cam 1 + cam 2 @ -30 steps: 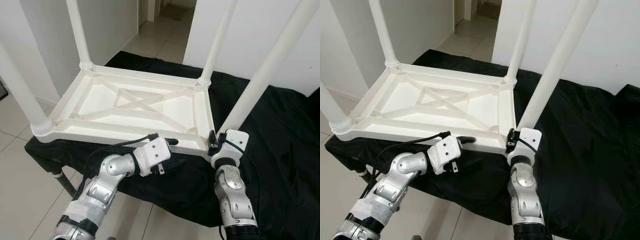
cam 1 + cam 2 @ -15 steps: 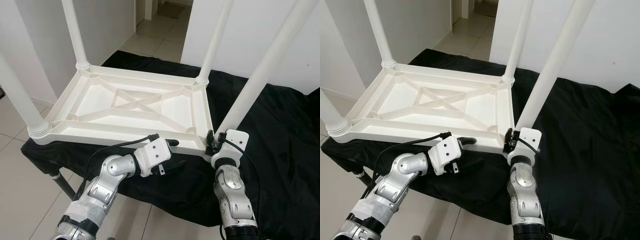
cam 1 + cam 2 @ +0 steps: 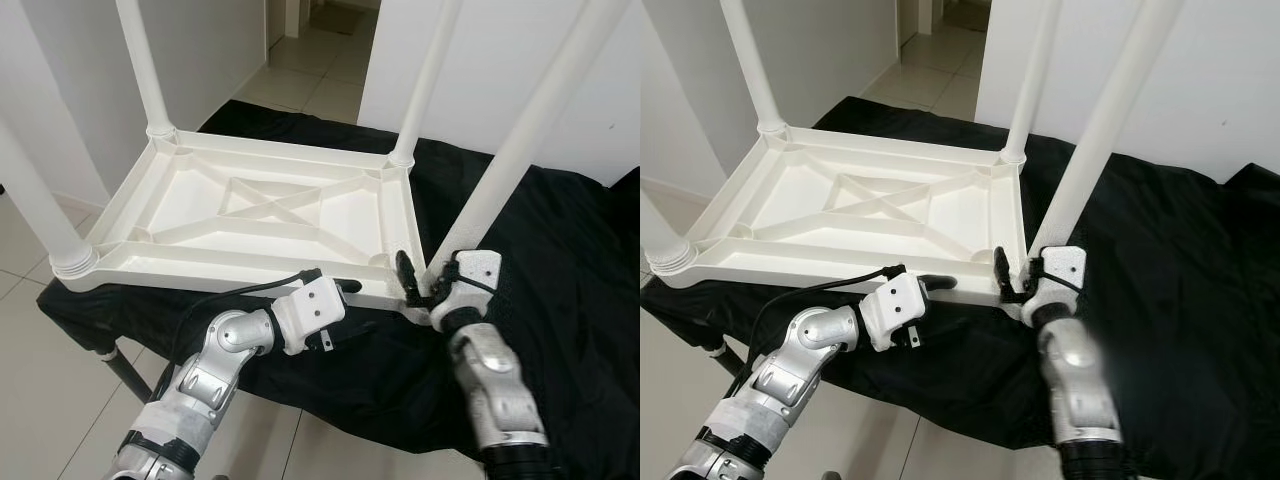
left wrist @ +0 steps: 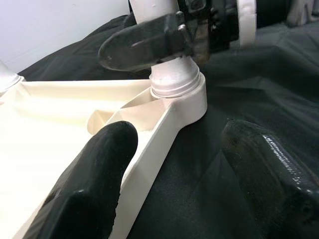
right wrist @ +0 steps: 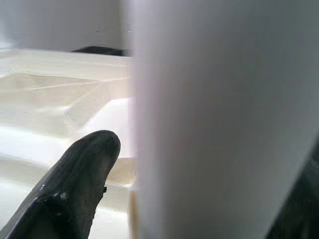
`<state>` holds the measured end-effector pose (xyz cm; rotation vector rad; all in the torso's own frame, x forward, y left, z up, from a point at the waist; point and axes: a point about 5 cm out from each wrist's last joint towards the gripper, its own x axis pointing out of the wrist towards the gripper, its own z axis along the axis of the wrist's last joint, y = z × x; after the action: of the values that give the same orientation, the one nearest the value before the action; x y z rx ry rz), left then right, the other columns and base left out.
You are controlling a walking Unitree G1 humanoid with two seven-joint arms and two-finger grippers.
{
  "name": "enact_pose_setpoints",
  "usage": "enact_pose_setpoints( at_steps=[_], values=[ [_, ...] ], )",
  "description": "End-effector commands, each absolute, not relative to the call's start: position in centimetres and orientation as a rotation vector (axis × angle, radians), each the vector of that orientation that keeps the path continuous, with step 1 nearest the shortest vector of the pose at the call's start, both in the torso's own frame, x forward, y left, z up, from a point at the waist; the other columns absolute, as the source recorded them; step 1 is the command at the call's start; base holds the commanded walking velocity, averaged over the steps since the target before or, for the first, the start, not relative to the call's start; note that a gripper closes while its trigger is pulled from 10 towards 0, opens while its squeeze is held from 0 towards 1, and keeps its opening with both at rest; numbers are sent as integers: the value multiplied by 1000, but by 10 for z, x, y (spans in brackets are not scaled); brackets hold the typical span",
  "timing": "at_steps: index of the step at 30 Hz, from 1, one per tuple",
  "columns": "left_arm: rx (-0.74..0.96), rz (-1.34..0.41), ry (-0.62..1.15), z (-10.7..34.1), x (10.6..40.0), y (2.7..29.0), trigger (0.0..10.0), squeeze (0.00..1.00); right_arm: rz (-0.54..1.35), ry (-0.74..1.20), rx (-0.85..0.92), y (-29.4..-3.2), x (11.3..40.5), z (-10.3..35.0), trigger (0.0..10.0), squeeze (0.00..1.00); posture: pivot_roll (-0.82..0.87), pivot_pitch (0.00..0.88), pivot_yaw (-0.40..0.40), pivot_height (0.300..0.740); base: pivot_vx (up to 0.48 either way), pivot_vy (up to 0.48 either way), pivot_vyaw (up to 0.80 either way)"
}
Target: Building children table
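Tilted leftward since a second ago, the right gripper is open around the near-right leg at its socket. Spread apart, the left gripper straddles the upturned white plastic table's front rim, frame centre, on crumpled black cloth.

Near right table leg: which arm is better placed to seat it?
Right. The right claw straddles the leg near its socket; the left claw, open, straddles the tabletop's near edge.
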<state>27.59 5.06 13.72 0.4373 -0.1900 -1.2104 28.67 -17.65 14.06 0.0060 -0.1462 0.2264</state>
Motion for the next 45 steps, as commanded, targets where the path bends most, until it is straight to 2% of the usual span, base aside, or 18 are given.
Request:
enact_pose_setpoints(
  at_steps=[1,3,7,10,19,20,21,22,37,38,41,45],
  values=[
    [422,-1179,-191,137,275,50,10000,0,303,-124,9,-177,283,133,10000,0,28,48,-77,740,0,0,0],
    [421,-1180,-189,136,275,50,10000,0,397,-117,-7,-181,282,132,10000,0,27,48,-72,740,0,0,0],
    [423,-1181,-188,136,275,50,10000,0,442,-111,-23,-184,284,132,10000,0,26,47,-69,740,0,0,0],
    [425,-1181,-191,138,277,50,10000,0,553,-85,-45,-190,290,130,10000,0,26,44,-58,740,0,0,0],
    [432,-1181,-195,139,279,50,10000,0,577,-74,-74,-197,302,130,10000,0,23,40,-55,740,0,0,0],
    [433,-1182,-196,140,279,49,10000,0,586,-75,-79,-198,306,131,4863,0,25,40,-56,740,0,0,0],
    [433,-1182,-196,140,279,49,10000,0,586,-75,-79,-198,306,131,4863,0,25,40,-56,740,0,0,0],
    [432,-1181,-198,140,279,49,10000,0,604,-76,-73,-196,308,131,0,0,27,40,-59,740,0,0,0],
    [425,-1180,-193,139,278,49,10000,0,614,-70,-38,-198,309,126,0,0,24,49,-62,740,0,0,0],
    [423,-1183,-192,139,277,49,10000,0,583,-76,-26,-199,309,125,10000,0,20,54,-59,740,0,0,0],
    [421,-1185,-190,138,277,48,10000,0,556,-77,-26,-199,309,125,10000,0,20,54,-59,740,0,0,0],
    [417,-1190,-185,137,275,48,10000,0,426,-48,-69,-197,312,122,10000,0,16,63,-62,740,0,0,0]
  ],
)
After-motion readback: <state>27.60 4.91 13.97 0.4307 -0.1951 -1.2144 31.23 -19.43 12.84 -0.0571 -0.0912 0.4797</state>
